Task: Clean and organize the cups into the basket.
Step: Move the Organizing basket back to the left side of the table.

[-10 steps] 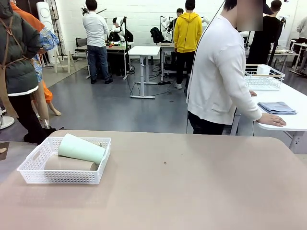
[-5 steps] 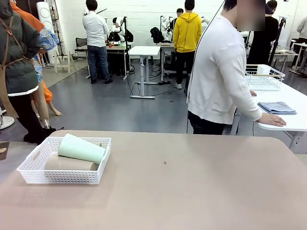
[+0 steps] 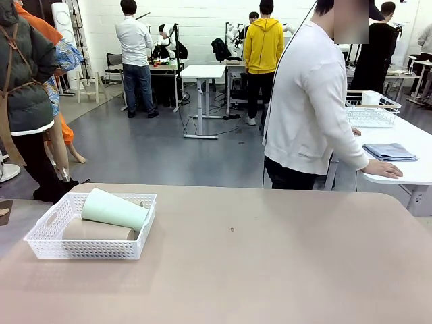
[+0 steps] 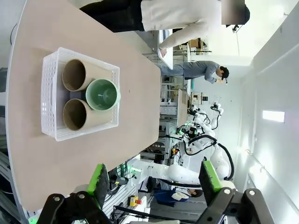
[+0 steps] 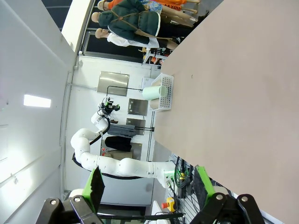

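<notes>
The white lattice basket point(image 3: 54, 237) sits at the table's left, with all three cups lying in it on their sides. The mint green cup point(image 3: 115, 208) rests on top of a brown cup point(image 3: 98, 231). From the left wrist view I look into their mouths: two brown cups point(image 4: 74, 74) point(image 4: 75, 114) side by side and the mint cup point(image 4: 102, 94) over them, inside the basket point(image 4: 49, 98). My left gripper point(image 4: 153, 179) hangs open high above the table, nothing between its fingers. My right gripper point(image 5: 148, 183) is open too, far from the basket point(image 5: 166, 98) and the mint cup point(image 5: 152, 93).
A person in a white top point(image 3: 307, 101) stands at the far side, turned toward a neighbouring white table point(image 3: 405, 152) with a folded blue cloth point(image 3: 389, 152) and a wire basket point(image 3: 370, 108). A small dark speck point(image 3: 232, 229) lies mid-table.
</notes>
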### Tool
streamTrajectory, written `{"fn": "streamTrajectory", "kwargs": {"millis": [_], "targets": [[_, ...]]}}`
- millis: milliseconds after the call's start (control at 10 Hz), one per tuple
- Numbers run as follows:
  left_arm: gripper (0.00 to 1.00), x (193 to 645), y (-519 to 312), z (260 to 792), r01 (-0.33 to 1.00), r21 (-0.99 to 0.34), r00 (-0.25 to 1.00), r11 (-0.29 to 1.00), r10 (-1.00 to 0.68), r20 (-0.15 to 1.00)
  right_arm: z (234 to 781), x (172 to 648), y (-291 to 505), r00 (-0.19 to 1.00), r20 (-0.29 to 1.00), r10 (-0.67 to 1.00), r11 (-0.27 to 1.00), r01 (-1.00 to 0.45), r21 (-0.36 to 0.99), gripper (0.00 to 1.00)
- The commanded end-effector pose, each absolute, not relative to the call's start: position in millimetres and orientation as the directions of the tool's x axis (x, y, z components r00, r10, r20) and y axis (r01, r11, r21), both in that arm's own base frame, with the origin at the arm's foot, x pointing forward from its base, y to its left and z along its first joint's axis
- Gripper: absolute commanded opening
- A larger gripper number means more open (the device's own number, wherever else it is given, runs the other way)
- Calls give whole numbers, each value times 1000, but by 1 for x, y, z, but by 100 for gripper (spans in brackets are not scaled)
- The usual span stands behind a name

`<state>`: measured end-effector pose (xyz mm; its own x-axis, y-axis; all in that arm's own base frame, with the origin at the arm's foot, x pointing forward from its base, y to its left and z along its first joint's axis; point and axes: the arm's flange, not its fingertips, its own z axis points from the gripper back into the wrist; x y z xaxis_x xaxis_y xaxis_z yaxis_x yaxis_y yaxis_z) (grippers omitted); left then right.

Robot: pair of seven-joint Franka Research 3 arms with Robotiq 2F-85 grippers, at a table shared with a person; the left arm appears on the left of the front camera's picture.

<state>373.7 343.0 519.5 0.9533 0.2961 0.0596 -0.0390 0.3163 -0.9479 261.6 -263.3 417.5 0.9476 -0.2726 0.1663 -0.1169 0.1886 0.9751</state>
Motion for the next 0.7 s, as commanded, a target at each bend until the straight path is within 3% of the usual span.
{"fn": "streamTrajectory", "kwargs": {"millis": [0,600], "targets": [[100,371,342,522,-33,-947,951,319,301,68,418,261,-262,947,169,-274,184,-121,975,100],[100,371,342,522,-33,-947,951,319,301,68,418,261,-262,947,169,-274,184,-121,975,100]]}}
